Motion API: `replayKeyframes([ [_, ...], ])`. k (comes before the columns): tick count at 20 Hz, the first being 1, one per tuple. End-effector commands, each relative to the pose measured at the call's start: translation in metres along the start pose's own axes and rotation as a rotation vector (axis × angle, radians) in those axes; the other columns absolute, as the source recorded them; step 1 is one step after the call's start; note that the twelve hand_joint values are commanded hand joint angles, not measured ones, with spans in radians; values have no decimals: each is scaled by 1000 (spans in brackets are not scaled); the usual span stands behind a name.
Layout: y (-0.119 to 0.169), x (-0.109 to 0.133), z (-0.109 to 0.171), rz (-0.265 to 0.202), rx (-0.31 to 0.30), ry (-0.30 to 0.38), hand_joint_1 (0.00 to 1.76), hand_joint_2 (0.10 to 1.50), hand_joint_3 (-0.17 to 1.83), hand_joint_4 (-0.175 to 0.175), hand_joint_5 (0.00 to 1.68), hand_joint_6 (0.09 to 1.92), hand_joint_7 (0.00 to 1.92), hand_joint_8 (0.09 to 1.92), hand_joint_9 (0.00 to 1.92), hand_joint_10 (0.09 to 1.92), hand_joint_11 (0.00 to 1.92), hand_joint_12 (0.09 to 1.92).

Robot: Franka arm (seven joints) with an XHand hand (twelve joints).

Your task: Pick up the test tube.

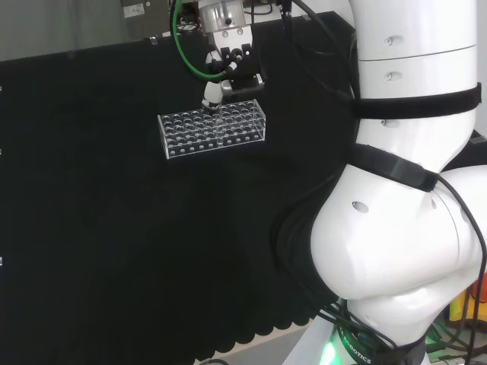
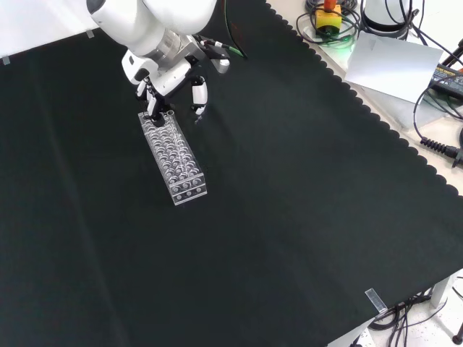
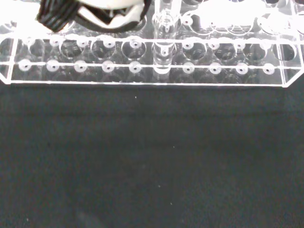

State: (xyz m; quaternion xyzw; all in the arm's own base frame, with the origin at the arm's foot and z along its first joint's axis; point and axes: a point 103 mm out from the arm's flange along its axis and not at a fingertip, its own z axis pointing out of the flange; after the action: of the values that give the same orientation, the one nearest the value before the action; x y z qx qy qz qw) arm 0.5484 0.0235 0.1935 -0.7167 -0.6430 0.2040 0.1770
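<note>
**Hand over the far end of the rack**

Hovering directly above a clear test tube rack [image 1: 214,128] on the black cloth [image 1: 114,266], with the hand [image 1: 228,72] pointing down at the rack's rear edge in the head view. Spreading fingers [image 2: 199,97] downward around the rack's upper end in the front view, one dipping toward the holes, another hanging just beside the rack's right edge. Not showing plainly whether anything is being pinched, so cannot tell if gripping or relaxed.

Standing upright in the rack, just below the hand: 1 clear test tube [image 3: 164,45], seated in a hole of the row nearest the wrist camera, its rim close under a blurred white and black part of the hand [image 3: 90,12].

Crowding the tube on every side: rows of holes in the rack's plates. Lying well apart from the hand, past the cloth's scalloped edge in the front view: cables [image 2: 434,144] and a grey sheet [image 2: 391,61].
</note>
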Motion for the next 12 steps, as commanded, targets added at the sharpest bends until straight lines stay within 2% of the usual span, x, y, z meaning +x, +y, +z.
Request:
replayKeyframes([
  [1,5,3,1,14,-30,22,944,690,610,-128,651,680,1102,777,870,662,415,1428],
  [5,7,8,3,22,-85,52,1018,677,636,-152,833,675,1304,674,1031,588,522,1366],
  [7,7,10,3,23,-128,56,1104,831,396,-98,1032,744,1450,578,1178,535,600,1333],
  [8,6,11,2,23,-154,67,1137,871,310,-103,1109,712,1514,528,1256,502,647,1307],
  [9,5,11,2,27,-183,93,1166,880,271,-130,1176,649,1571,484,1330,470,701,1275],
  [10,4,11,0,37,-212,133,1187,863,274,-151,1240,567,1621,443,1398,436,755,1243],
  [12,2,11,-2,49,-262,197,1212,791,360,-170,1346,413,1708,359,1521,354,867,1174],
])
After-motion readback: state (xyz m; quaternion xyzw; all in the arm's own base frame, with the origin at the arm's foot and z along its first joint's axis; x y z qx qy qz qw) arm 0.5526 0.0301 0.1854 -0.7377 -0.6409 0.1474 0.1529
